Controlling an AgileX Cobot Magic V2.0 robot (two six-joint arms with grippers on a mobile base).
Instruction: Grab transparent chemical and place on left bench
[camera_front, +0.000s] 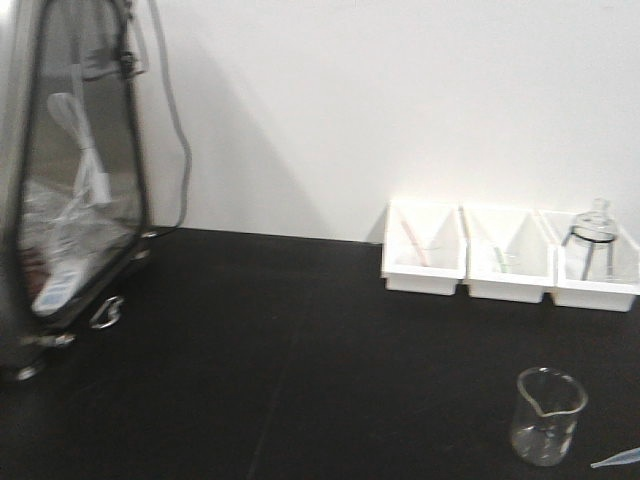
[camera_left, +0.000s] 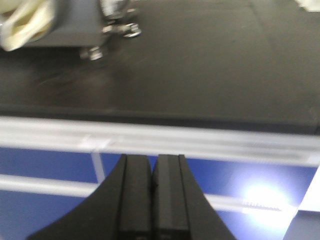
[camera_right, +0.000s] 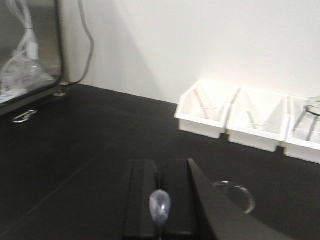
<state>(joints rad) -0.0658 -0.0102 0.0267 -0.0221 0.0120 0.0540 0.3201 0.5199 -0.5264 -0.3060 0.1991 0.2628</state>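
The transparent chemical, a small clear glass beaker (camera_front: 547, 415) with a pouring lip, stands upright on the left bench (camera_front: 300, 340) at the front right. In the right wrist view its rim (camera_right: 239, 191) shows just right of my right gripper (camera_right: 161, 164), partly hidden by a finger. The right gripper is shut on a plastic dropper with a pale bulb (camera_right: 160, 206); the dropper's tip (camera_front: 615, 458) shows right of the beaker. My left gripper (camera_left: 152, 159) is shut and empty, in front of the bench's front edge (camera_left: 160, 120), over blue cabinet fronts.
Three white bins (camera_front: 508, 255) line the back wall; the right one holds a round flask on a black tripod (camera_front: 592, 235). A big grey cabinet with a glass door (camera_front: 75, 170) and a cable stands at the left of the bench.
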